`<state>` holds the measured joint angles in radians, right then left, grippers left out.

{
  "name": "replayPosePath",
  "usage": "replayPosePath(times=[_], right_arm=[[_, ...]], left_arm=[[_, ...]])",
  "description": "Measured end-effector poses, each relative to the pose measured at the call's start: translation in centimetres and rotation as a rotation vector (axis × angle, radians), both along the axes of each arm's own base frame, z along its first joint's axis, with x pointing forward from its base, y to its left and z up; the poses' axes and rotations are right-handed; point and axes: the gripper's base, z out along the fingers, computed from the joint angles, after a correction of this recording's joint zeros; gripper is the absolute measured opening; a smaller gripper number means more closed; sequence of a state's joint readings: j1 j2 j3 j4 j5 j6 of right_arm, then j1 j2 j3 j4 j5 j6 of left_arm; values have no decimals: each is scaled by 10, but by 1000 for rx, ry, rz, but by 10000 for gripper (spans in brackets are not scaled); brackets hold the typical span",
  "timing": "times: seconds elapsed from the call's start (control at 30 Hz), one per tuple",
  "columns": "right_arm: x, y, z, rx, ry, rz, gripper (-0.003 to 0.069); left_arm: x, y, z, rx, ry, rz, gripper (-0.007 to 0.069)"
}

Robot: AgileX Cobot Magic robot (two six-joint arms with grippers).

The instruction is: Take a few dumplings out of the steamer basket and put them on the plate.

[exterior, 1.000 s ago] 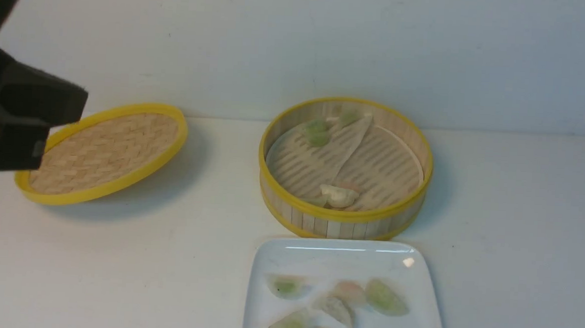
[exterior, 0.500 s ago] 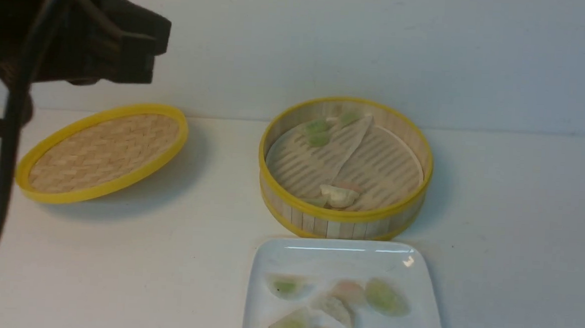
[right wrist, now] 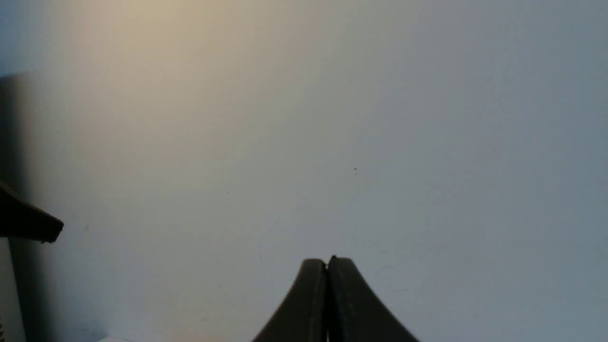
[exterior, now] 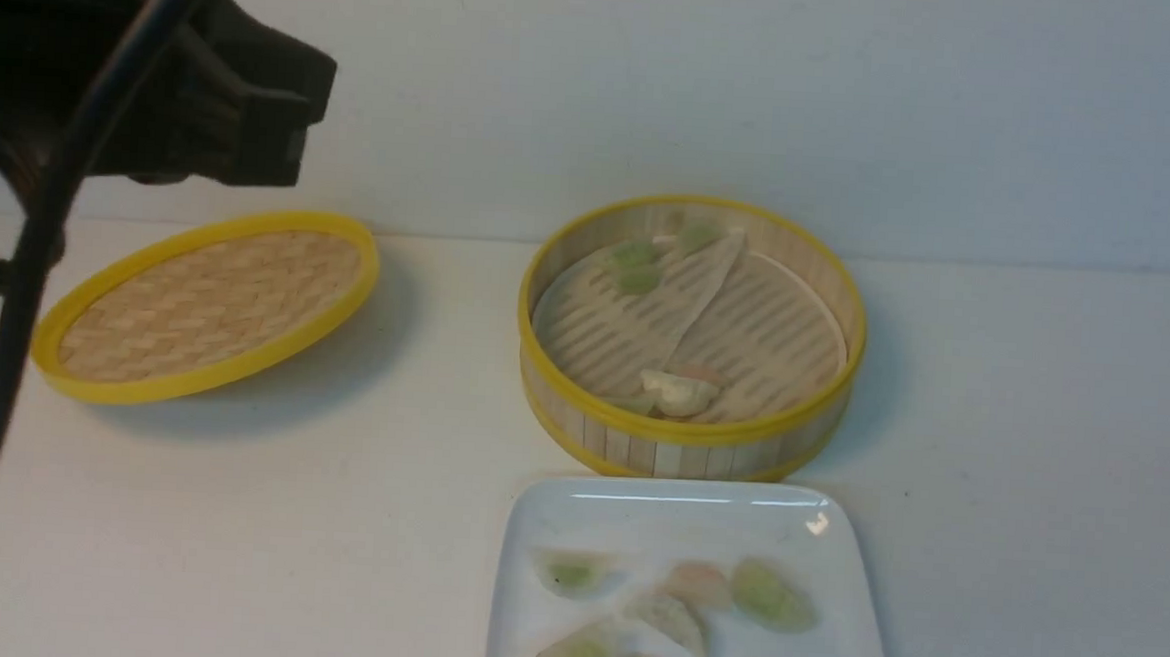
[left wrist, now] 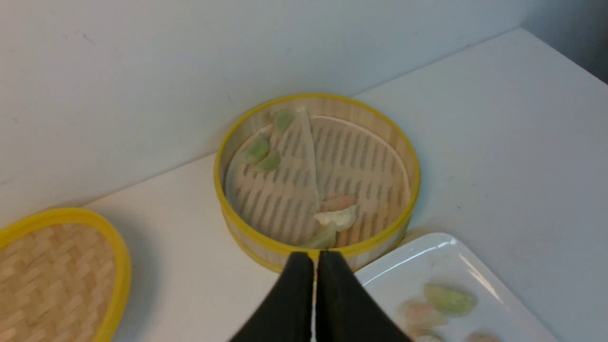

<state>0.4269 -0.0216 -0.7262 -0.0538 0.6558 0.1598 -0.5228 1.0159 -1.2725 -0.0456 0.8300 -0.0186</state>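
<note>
Bamboo steamer basket, round, deep, yellow-rimmed (exterior: 684, 436), stands on white table (exterior: 1040, 442). Small translucent crescent dumplings (exterior: 677, 391), green, whitish and pinkish, lie inside by near and far walls, on folded pale liner (exterior: 635, 331). Glossy white square plate (exterior: 685, 519) sits just in front of basket, robot side, and carries several more dumplings. Flat woven yellow-rimmed lid (exterior: 208, 304) lies well left of basket. Left pincer (left wrist: 316, 256) closed, empty, held high on lid side. Right pincer (right wrist: 327, 260) closed, empty, facing blank pale surface.
</note>
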Motion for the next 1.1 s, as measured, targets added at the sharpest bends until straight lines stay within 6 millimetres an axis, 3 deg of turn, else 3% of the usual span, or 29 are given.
replayPosePath(times=[0.17, 0.33, 0.5, 0.8, 1.1], right_arm=[[4, 2, -5, -10, 25, 0, -14], [5, 2, -8, -18, 44, 0, -14], [5, 2, -8, -19, 47, -1, -14], [5, 2, -8, -19, 47, -1, -14], [5, 2, -8, -19, 47, -1, -14]], left_arm=[[-19, 17, -4, -16, -45, 53, -6], [-53, 44, -14, -90, -228, 125, -6], [-73, 59, -38, -147, -327, 159, -6], [-71, 55, -88, -237, -309, 155, -6], [-71, 50, -79, -310, -416, 106, -6]])
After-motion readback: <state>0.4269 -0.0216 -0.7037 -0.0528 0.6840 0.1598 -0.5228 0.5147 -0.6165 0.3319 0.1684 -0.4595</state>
